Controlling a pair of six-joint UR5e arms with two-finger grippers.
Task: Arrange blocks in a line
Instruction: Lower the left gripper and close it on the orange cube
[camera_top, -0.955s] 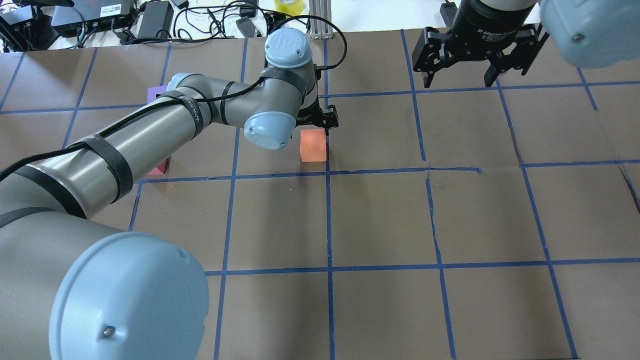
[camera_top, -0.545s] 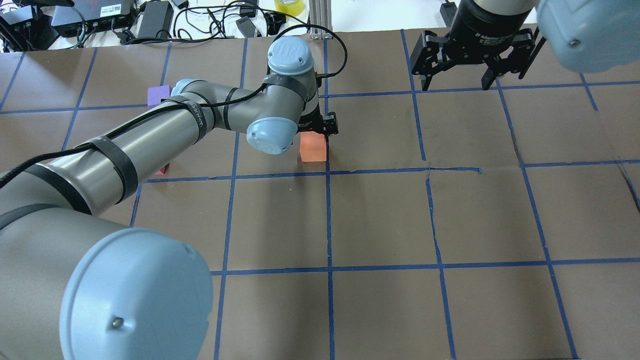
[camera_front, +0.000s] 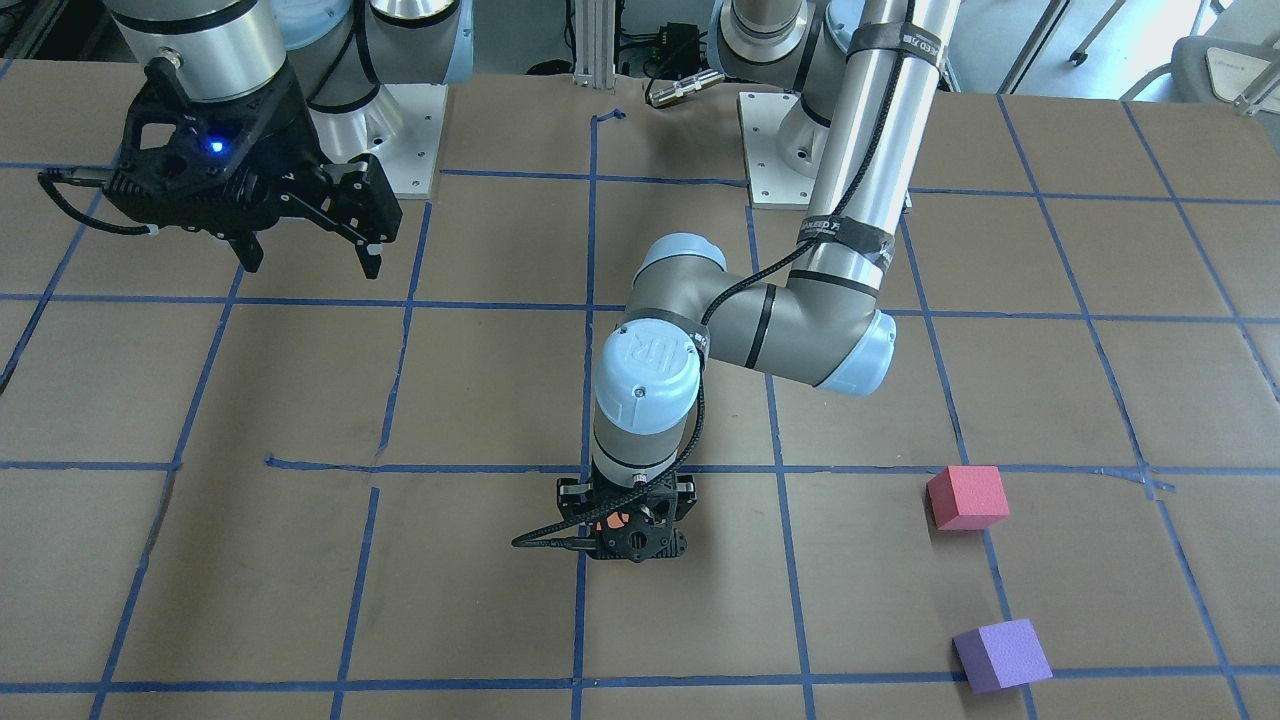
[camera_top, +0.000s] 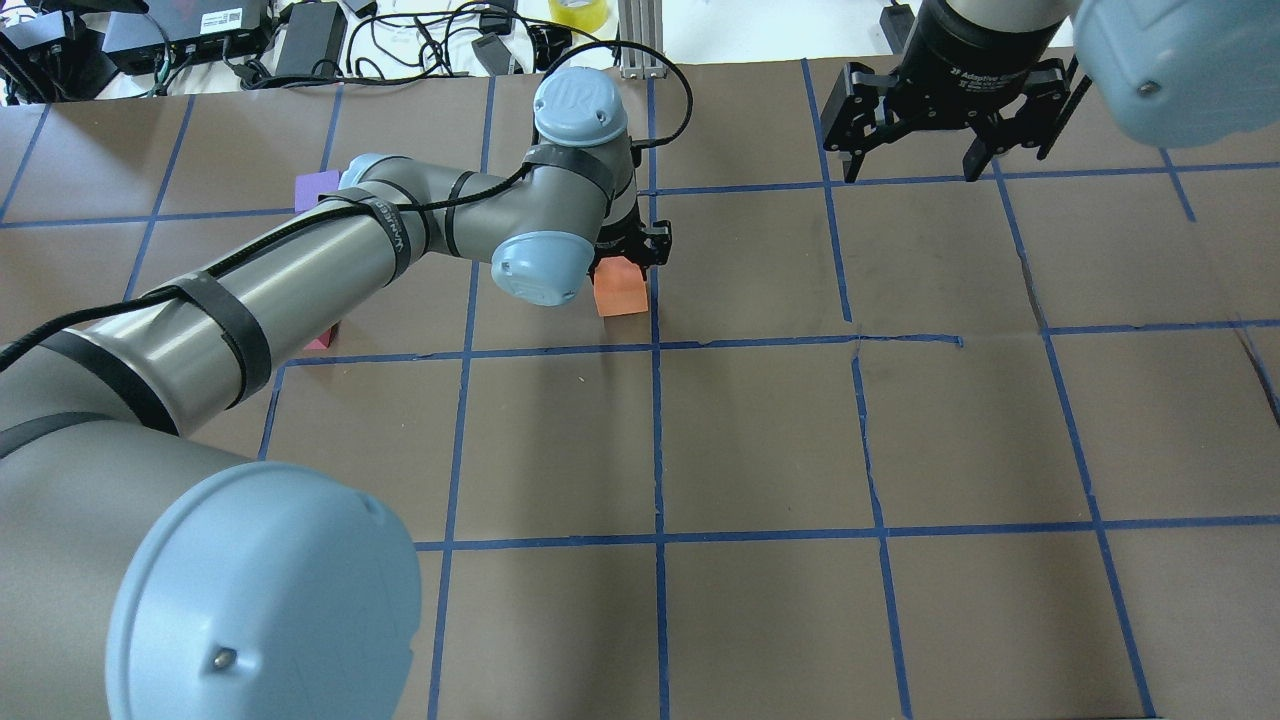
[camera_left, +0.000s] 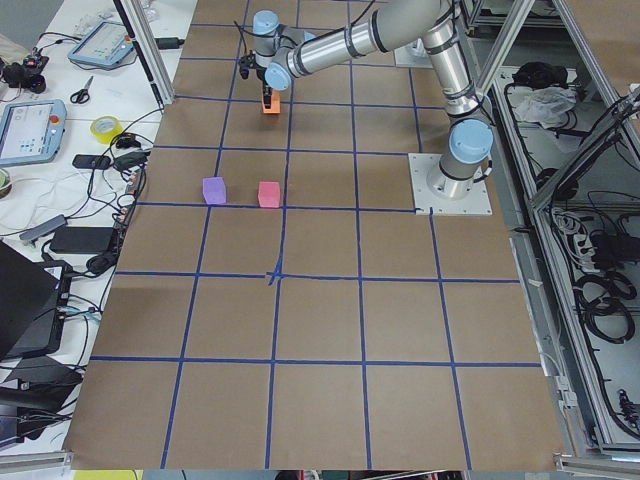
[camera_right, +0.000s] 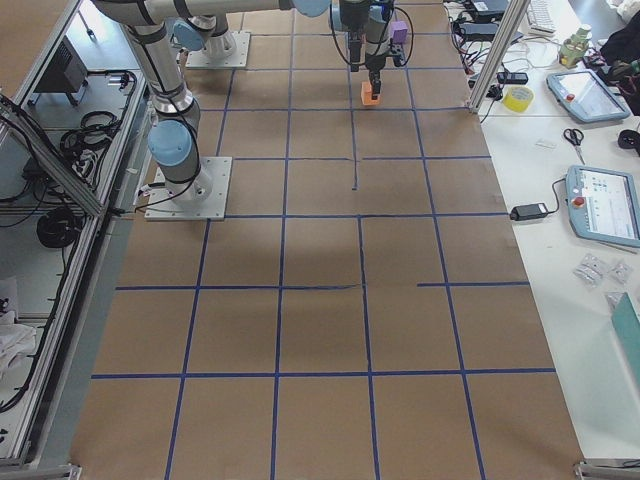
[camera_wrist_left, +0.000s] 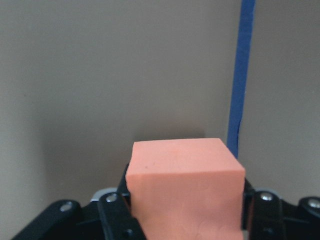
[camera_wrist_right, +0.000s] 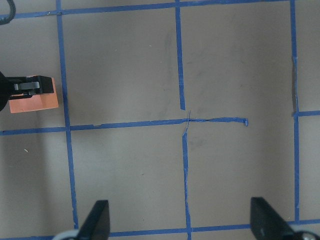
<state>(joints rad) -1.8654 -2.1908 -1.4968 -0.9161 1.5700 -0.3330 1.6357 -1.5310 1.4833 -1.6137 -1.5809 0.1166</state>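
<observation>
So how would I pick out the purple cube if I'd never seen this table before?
Start at the brown table with its blue tape grid and go to the robot's left side, away from the arm bases. Two cubes sit there, apart from each other. The purple block is the one farther from the robot, beyond the pinkish-red block.

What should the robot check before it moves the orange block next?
1. The left gripper is shut on the orange block: ok.
2. The orange block is lifted off the table: cannot tell.
3. The red block and purple block lie free and apart: ok.
4. The right gripper is open, far from the blocks: ok.
5. The table is bare between orange block and red block: ok.
</observation>
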